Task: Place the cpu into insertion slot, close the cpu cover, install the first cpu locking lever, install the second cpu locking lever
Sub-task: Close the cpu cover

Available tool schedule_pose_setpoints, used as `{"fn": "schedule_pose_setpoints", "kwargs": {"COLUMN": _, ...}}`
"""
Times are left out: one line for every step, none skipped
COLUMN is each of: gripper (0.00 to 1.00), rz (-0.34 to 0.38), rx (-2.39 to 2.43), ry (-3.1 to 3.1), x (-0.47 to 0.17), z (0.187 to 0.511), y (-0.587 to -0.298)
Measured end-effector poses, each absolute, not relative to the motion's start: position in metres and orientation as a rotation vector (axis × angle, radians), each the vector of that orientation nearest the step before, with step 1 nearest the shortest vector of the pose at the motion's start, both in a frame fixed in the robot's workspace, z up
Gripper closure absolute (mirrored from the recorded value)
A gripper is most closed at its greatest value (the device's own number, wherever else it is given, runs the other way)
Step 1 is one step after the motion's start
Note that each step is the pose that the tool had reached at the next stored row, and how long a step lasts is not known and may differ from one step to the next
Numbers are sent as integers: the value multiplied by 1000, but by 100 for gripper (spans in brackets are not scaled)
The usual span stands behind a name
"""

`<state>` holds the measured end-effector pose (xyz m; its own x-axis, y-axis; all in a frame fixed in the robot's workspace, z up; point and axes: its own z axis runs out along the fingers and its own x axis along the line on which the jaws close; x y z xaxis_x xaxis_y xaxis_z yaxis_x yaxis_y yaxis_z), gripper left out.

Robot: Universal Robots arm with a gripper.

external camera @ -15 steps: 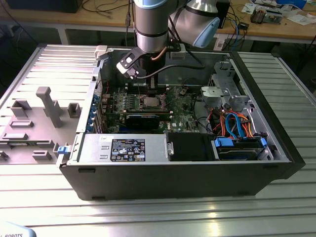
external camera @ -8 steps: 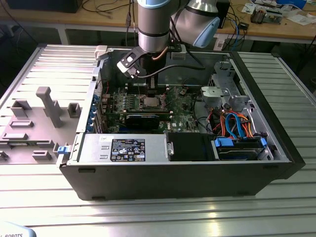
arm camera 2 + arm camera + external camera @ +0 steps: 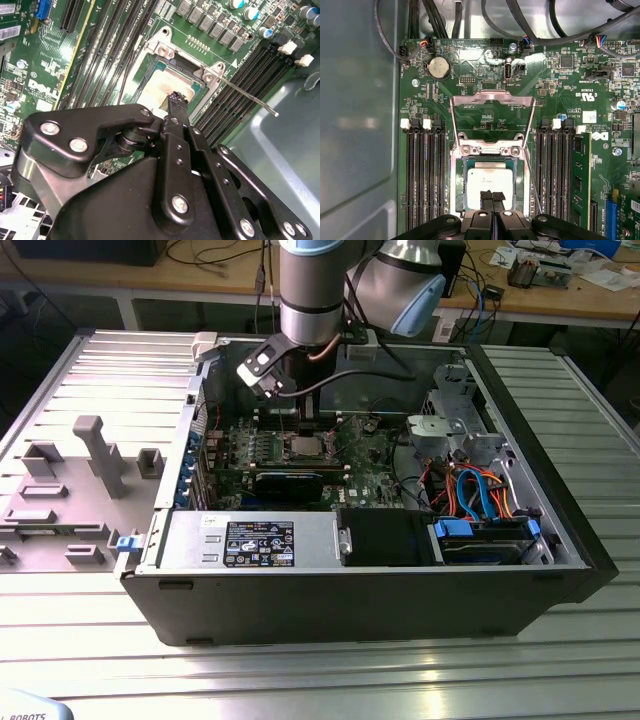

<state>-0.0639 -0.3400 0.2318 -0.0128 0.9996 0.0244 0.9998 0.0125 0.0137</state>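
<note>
Starting at the exterior view's left: a grey fixture tray [image 3: 70, 480] lies on the ribbed tabletop, just beside the open computer case [image 3: 350, 610].

Case contents, left to right in the exterior view: the green motherboard [image 3: 375, 468] near the rear wall, then a drive bay [image 3: 480, 540] with blue and orange cables at the right corner. The arm comes down over the middle of the board.

Gripper [image 3: 492, 197]: fingers drawn narrow, tips pressed together, nothing between them.

The cpu [image 3: 489, 179] sits flat inside the insertion slot [image 3: 456, 185], silver top up, directly below the fingertips. I cannot tell whether the tips touch it.

Key relation: the cpu cover [image 3: 492, 97] stands swung up and open at the socket edge farthest from the gripper, toward the coin battery [image 3: 439, 67]. Its hinge line runs crosswise to the fingers, with the cpu between the gripper and the hinge.

One locking lever [image 3: 245, 95] sticks out unlatched from a socket corner, slanting over the memory slots [image 3: 425, 175] that flank the socket.

Judgement: the cpu looks seated; the cover and levers are not yet done.
</note>
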Motion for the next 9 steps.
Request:
{"fn": "schedule_pose_setpoints", "kwargs": {"gripper": 89, "rz": -42, "rx": -2202, "ry": -2230, "x": -64, "z": 232, "y": -340}}
{"fn": "schedule_pose_setpoints", "kwargs": {"gripper": 89, "rz": -41, "rx": -2202, "ry": -2230, "x": -64, "z": 232, "y": -340}}
{"fn": "schedule_pose_setpoints", "kwargs": {"gripper": 89, "rz": -41, "rx": -2202, "ry": -2231, "x": -64, "z": 232, "y": -340}}
{"fn": "schedule_pose_setpoints", "kwargs": {"gripper": 89, "rz": -40, "rx": -2203, "ry": -2231, "x": -64, "z": 232, "y": -340}}
{"fn": "schedule_pose_setpoints", "kwargs": {"gripper": 89, "rz": -40, "rx": -2203, "ry": -2231, "x": -64, "z": 232, "y": -340}}
{"fn": "schedule_pose_setpoints", "kwargs": {"gripper": 89, "rz": -39, "rx": -2203, "ry": -2231, "x": -64, "z": 232, "y": -340}}
{"fn": "schedule_pose_setpoints", "kwargs": {"gripper": 89, "rz": -39, "rx": -2203, "ry": -2231, "x": -64, "z": 232, "y": -340}}
{"fn": "schedule_pose_setpoints", "kwargs": {"gripper": 89, "rz": -39, "rx": -2203, "ry": -2231, "x": -64, "z": 232, "y": -340}}
{"fn": "schedule_pose_setpoints", "kwargs": {"gripper": 89, "rz": -39, "rx": -2203, "ry": -2231, "x": -64, "z": 233, "y": -340}}
